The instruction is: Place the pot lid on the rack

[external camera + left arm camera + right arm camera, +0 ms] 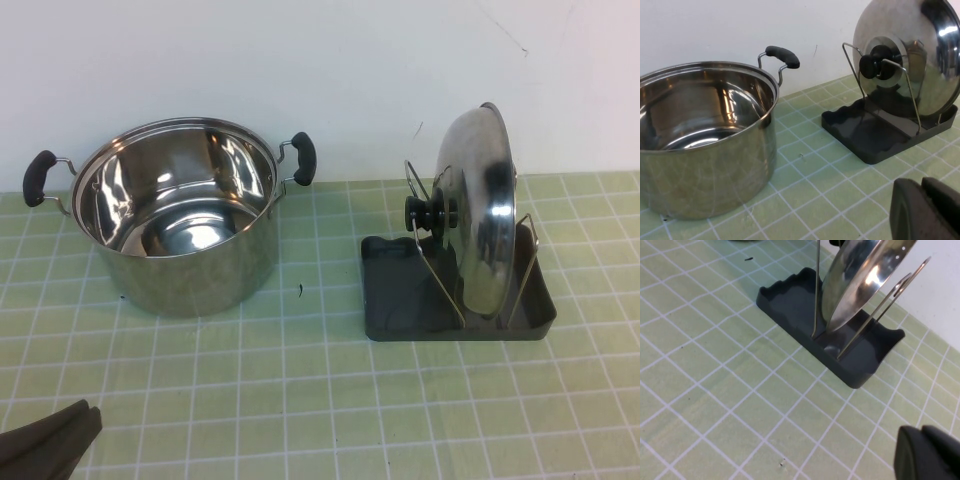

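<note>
The pot lid [482,215], shiny steel with a black knob [430,212], stands upright on edge between the two wire loops of the rack [400,292]. The knob faces the pot. The lid [920,60] and the dark grey rack tray [860,131] also show in the left wrist view, and the lid [860,280] and rack [790,305] in the right wrist view. My left gripper [88,412] is shut and empty at the table's near left corner, also seen in its wrist view [922,187]. My right gripper [922,432] is shut and empty, near the rack's near side, out of the high view.
The deep steel pot [180,215] with two black side handles stands open at the back left, a short gap from the rack. A white wall runs behind the green tiled table [320,400].
</note>
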### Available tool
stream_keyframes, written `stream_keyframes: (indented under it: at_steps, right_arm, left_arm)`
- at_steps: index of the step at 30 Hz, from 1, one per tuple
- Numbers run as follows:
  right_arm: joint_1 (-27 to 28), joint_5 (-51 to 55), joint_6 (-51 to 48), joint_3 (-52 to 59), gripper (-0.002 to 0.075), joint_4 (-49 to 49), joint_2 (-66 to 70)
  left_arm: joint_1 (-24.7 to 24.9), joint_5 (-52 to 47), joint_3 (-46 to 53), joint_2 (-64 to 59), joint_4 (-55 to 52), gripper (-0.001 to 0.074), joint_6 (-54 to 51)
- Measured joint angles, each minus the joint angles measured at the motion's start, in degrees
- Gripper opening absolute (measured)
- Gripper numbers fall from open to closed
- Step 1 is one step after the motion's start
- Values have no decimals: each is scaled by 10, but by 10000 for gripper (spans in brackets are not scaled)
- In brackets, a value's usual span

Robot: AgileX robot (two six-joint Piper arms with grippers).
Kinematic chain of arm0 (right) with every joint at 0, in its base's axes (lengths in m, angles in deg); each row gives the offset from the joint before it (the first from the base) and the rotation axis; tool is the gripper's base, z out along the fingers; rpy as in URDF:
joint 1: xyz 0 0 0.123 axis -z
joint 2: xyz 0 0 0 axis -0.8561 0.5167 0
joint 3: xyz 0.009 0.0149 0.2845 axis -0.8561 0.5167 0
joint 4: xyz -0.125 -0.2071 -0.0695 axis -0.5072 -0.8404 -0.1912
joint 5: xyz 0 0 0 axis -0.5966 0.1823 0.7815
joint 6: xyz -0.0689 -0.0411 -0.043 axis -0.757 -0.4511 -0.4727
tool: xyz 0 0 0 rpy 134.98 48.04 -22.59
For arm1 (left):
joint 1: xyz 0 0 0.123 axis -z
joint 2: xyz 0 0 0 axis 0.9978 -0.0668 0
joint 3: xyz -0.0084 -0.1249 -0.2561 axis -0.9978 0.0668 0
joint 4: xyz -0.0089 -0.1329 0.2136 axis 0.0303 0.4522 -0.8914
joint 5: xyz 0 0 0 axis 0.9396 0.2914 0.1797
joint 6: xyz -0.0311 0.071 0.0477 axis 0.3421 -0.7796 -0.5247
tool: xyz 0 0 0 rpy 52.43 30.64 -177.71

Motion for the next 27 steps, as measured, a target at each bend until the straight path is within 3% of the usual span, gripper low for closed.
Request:
stream_keyframes:
  at_steps: [5, 9, 20, 27]
  right_arm:
    - [0, 0, 0, 0, 1, 1, 0]
    - [0, 0, 0, 0, 1, 1, 0]
    - [0, 1, 0, 0, 1, 4, 0]
    - [0, 1, 0, 0, 1, 5, 0]
  left_arm:
    - [-3, -13, 8, 24, 9, 1, -2]
    - [-44, -61, 8, 81, 104, 1, -53]
    - [-276, -87, 25, 166, 336, 0, -296]
    - [-409, 8, 123, 166, 479, 0, -397]
